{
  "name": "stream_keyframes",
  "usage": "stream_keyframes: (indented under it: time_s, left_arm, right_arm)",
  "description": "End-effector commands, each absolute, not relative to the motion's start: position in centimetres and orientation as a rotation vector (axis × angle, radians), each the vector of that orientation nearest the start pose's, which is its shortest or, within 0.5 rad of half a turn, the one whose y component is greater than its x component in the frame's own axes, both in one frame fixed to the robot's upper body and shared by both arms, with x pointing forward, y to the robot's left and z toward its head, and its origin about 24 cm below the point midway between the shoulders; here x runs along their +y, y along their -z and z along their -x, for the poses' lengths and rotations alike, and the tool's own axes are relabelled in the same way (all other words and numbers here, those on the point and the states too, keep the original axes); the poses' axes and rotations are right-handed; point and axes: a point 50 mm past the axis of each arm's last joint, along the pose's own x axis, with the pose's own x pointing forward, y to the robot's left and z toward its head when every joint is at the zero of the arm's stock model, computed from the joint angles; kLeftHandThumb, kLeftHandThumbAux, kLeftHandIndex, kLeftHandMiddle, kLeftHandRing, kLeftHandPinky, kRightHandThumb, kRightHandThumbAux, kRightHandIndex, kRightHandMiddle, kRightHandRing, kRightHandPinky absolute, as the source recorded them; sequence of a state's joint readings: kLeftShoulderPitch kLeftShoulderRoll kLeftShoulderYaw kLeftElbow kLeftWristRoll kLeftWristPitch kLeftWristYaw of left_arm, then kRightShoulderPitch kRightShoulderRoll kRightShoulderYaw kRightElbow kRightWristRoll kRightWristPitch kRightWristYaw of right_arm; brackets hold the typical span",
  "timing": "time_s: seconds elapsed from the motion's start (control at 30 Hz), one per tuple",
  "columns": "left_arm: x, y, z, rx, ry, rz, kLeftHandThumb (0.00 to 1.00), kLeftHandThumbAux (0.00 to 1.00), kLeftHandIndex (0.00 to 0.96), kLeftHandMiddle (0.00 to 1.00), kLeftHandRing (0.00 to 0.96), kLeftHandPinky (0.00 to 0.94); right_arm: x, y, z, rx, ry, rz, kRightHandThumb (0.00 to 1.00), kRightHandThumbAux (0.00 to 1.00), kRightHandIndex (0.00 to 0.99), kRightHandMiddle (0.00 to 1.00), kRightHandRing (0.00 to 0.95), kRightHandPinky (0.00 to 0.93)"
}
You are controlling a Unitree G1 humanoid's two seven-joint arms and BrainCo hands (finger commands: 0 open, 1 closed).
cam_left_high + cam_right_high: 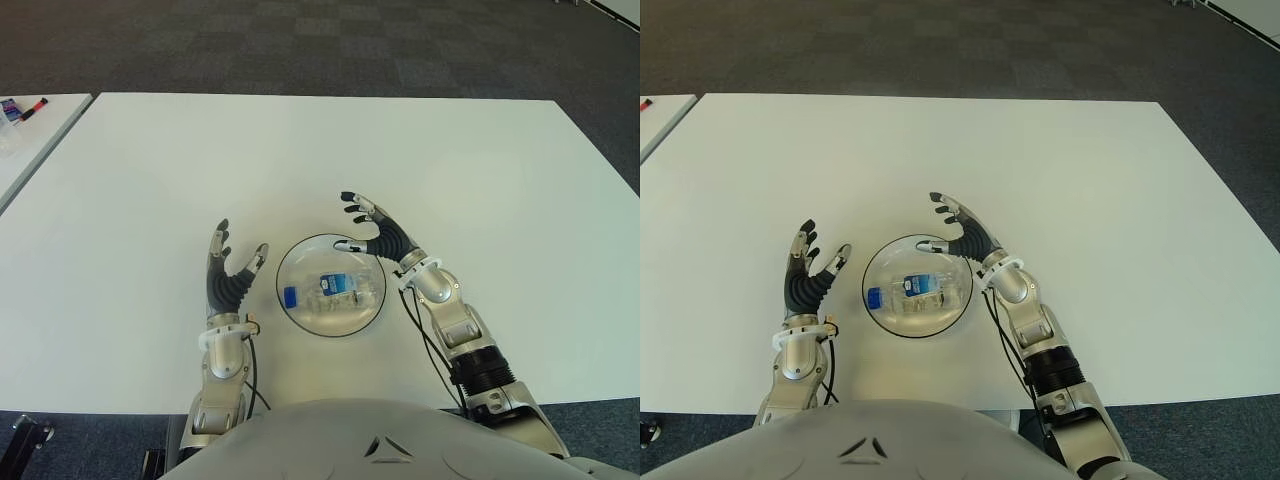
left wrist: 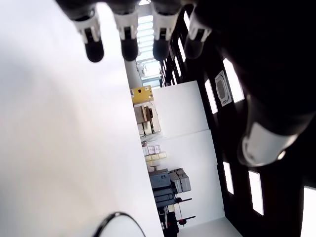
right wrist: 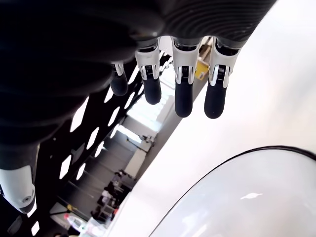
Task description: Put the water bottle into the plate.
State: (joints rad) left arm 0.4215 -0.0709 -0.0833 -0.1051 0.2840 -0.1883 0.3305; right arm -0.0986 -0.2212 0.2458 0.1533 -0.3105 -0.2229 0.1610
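A small clear water bottle (image 1: 334, 289) with a blue cap and a blue label lies on its side inside the round glass plate (image 1: 300, 310), which sits on the white table (image 1: 450, 170) close to me. My right hand (image 1: 366, 224) hovers at the plate's far right rim, fingers spread, holding nothing. The left hand (image 1: 232, 265) is just left of the plate, palm facing inward and fingers spread, also holding nothing. In the right wrist view the plate's dark rim (image 3: 232, 160) curves below the straight fingers (image 3: 182, 94).
A second white table (image 1: 30, 140) stands at the far left with a red marker (image 1: 34, 106) and a small item on it. Dark carpet (image 1: 350, 45) lies beyond the table's far edge.
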Motion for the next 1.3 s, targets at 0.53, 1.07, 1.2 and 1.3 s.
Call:
stream_keyframes:
  time_s: [0.53, 1.07, 1.2, 1.3]
  left_arm:
    - [16.0, 0.6, -16.2, 0.100, -0.326, -0.208, 0.225, 0.595, 0.061, 0.063, 0.050, 0.068]
    - [16.9, 0.8, -16.4, 0.067, -0.308, -0.192, 0.226, 0.574, 0.047, 0.046, 0.035, 0.061]
    - [16.9, 0.6, -16.5, 0.047, -0.299, -0.188, 0.221, 0.574, 0.049, 0.048, 0.036, 0.068]
    - [17.1, 0.5, -16.6, 0.039, -0.293, -0.181, 0.218, 0.582, 0.052, 0.055, 0.047, 0.085]
  right_arm:
    - [-13.8, -5.6, -29.3, -0.228, -0.277, 0.258, 0.459, 0.693, 0.047, 0.108, 0.128, 0.169]
    - [-13.7, -2.5, -27.4, -0.135, -0.142, -0.045, 0.407, 0.790, 0.044, 0.061, 0.061, 0.091]
    - [-13.4, -1.8, -26.9, -0.125, -0.130, -0.075, 0.388, 0.783, 0.041, 0.054, 0.048, 0.074]
    - [-13.0, -1.4, -26.6, -0.116, -0.122, -0.094, 0.374, 0.791, 0.045, 0.050, 0.039, 0.065]
